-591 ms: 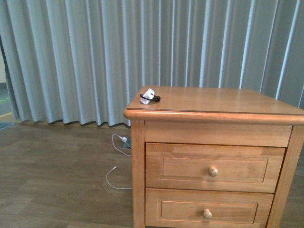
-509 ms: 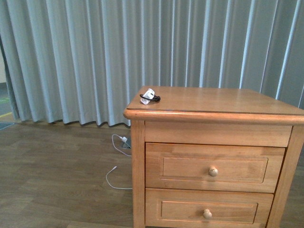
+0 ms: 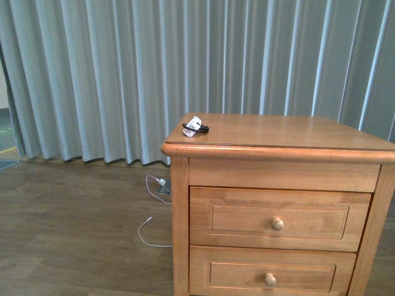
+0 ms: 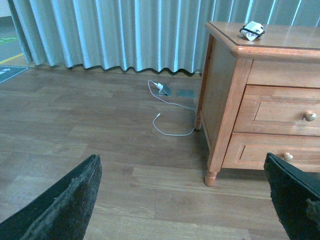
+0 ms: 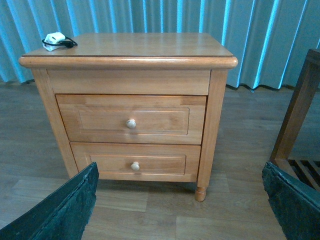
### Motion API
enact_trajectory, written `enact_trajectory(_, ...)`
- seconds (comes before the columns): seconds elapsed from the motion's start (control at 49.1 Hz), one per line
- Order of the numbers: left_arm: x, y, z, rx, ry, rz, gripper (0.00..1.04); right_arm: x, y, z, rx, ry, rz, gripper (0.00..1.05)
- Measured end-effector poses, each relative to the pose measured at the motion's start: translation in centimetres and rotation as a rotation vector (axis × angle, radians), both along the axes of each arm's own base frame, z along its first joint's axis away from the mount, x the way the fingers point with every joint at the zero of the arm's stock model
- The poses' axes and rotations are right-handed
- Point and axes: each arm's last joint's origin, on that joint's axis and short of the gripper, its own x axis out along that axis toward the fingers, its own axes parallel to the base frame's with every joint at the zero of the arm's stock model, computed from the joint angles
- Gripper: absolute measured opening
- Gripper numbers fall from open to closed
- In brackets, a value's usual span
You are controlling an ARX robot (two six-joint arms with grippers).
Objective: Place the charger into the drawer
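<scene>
the front view shows neither arm, only the desk point(image 3: 278, 151) before a grey curtain point(image 3: 123, 74). the charger point(image 3: 195, 127) lies on the desk top at its front left corner, white block with black cord wound about it. the drawer point(image 3: 271, 219) below is closed, its round knob point(image 3: 278, 223) facing out, and the lower drawer point(image 3: 270, 271) is closed too.

the left wrist view alone shows the desk's side panel and the whole white cable point(image 4: 173, 134) on the floor beside it. the left fingers point(image 4: 70, 200) are spread wide apart and hold nothing, low over the floor and well apart from the desk.

the right wrist view alone shows a second wooden frame point(image 5: 295, 110) off to one side. the right fingers point(image 5: 65, 205) are likewise wide apart and empty, facing the drawer fronts squarely, short of both knobs.
</scene>
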Motion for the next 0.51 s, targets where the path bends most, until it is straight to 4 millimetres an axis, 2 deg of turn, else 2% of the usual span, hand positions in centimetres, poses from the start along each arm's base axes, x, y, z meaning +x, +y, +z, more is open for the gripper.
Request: enact_trajectory(0.509,0.0,0.0,0.0,0.0,0.0,0.0,0.99,0.0,0.0,0.0,0.0,0.0,0.0,0.97)
